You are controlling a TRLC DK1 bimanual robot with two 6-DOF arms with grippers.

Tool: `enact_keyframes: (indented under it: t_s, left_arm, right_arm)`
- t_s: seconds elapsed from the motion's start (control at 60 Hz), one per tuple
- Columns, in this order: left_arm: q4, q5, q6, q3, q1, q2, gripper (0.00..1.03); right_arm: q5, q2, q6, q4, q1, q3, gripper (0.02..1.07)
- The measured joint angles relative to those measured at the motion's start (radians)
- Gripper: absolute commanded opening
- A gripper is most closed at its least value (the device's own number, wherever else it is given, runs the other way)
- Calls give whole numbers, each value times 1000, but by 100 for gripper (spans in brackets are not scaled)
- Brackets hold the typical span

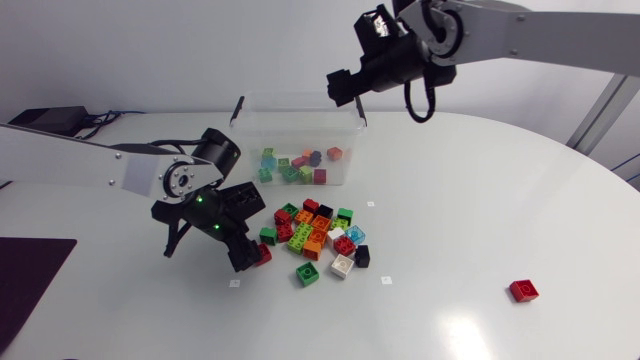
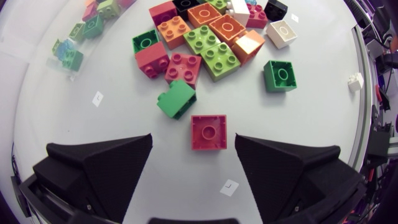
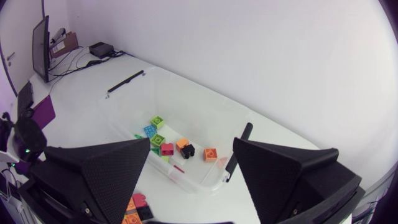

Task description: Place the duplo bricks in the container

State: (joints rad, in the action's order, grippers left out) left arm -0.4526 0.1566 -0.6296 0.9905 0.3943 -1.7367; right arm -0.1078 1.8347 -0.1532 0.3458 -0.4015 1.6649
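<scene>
The left hand (image 2: 193, 137) is low over the white table (image 1: 450, 200), its two fingers spread wide and gripping nothing. One red brick (image 2: 208, 132) lies flat between the tips, touching neither. Just beyond it sits a green brick (image 2: 176, 99), then the pile (image 1: 315, 235) of loose bricks, some twenty, too jumbled for an exact count. Behind the pile stands the one clear container (image 1: 300, 103) with about ten bricks in it. The right hand (image 3: 192, 148) hangs above it, open and empty. One lone red brick (image 1: 523, 290) lies well apart, near the table's right edge.
</scene>
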Motion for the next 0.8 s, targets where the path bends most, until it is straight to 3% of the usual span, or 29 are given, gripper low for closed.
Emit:
enact_keyframes:
  t_s: [0.267, 0.483, 0.733, 0.8]
  left_arm:
    - [-48, 0, 0, 18, 12, -65, 87]
    - [-71, 0, 0, 42, 16, -95, 80]
    - [-74, 6, 0, 45, 39, -102, 49]
    - [-73, 24, 1, 45, 39, -102, 33]
  right_arm:
    - [-23, -288, -7, 44, 107, -279, 101]
    - [-53, -453, -28, 226, 215, -439, 101]
    - [-48, -515, -72, 409, 311, -558, 101]
    - [-34, -515, -87, 436, 347, -585, 101]
